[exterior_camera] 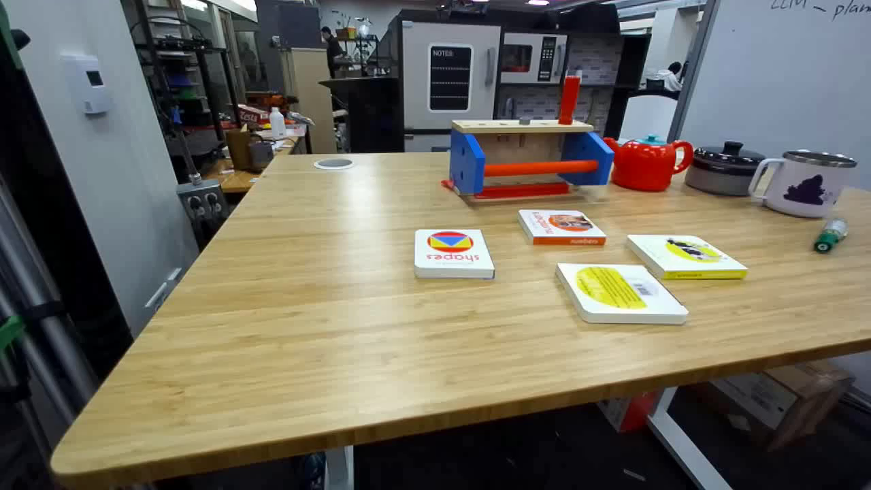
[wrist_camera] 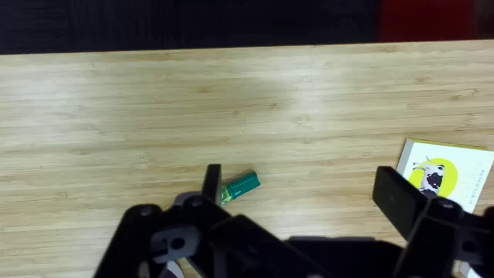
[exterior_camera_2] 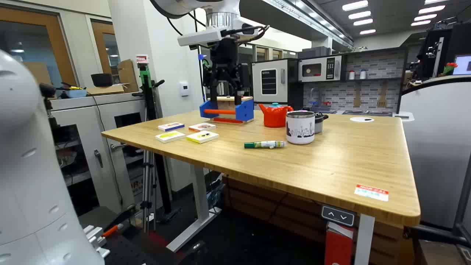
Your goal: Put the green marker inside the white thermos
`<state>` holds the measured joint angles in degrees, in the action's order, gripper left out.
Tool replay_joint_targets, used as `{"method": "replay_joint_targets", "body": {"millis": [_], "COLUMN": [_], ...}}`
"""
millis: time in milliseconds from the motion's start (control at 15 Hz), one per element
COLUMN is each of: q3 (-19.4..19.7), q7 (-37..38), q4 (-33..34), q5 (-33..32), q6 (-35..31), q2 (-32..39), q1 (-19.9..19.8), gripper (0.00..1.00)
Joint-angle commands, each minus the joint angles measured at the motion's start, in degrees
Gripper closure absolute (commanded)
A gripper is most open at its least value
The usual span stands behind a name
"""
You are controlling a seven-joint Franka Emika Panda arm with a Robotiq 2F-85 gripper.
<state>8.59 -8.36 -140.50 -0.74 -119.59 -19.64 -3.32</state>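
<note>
The green marker lies flat on the wooden table. In both exterior views it shows with its dark green cap and pale printed body (exterior_camera: 830, 235) (exterior_camera_2: 264, 144). In the wrist view the marker's cap (wrist_camera: 243, 185) shows beside the left finger, which hides the rest. The white thermos (exterior_camera: 806, 187) (exterior_camera_2: 300, 127) stands upright behind the marker, with a grey metal rim, a side handle and dark pictures. My gripper (exterior_camera_2: 226, 98) (wrist_camera: 299, 183) is open and empty, pointing down, raised above the table; it is outside an exterior view.
Several small board books (exterior_camera: 604, 292) (exterior_camera_2: 202, 136) lie beside the marker; a cow book (wrist_camera: 444, 173) is near the right finger. A blue-and-wood toy bench (exterior_camera: 466, 163), a red teapot (exterior_camera: 643, 165) and a grey lidded pot (exterior_camera: 725, 173) stand at the back. The table edge (wrist_camera: 247, 48) shows.
</note>
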Motion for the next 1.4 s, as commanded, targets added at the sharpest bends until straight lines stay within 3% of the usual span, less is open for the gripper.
{"method": "replay_joint_targets", "body": {"millis": [0,733,1333], "q3": [-0.6,-5.1,-3.9], "q7": [-0.2,6.1,8.3], "q4": [0.1,1.7,8.3], "q5": [0.2,-2.0,-0.4], "q6": [0.1,-1.5,-2.7], "q2": [0.0,3.1,10.3], "q1": [-0.6,-0.3,-0.6], "gripper": [0.00,0.00,0.00]}}
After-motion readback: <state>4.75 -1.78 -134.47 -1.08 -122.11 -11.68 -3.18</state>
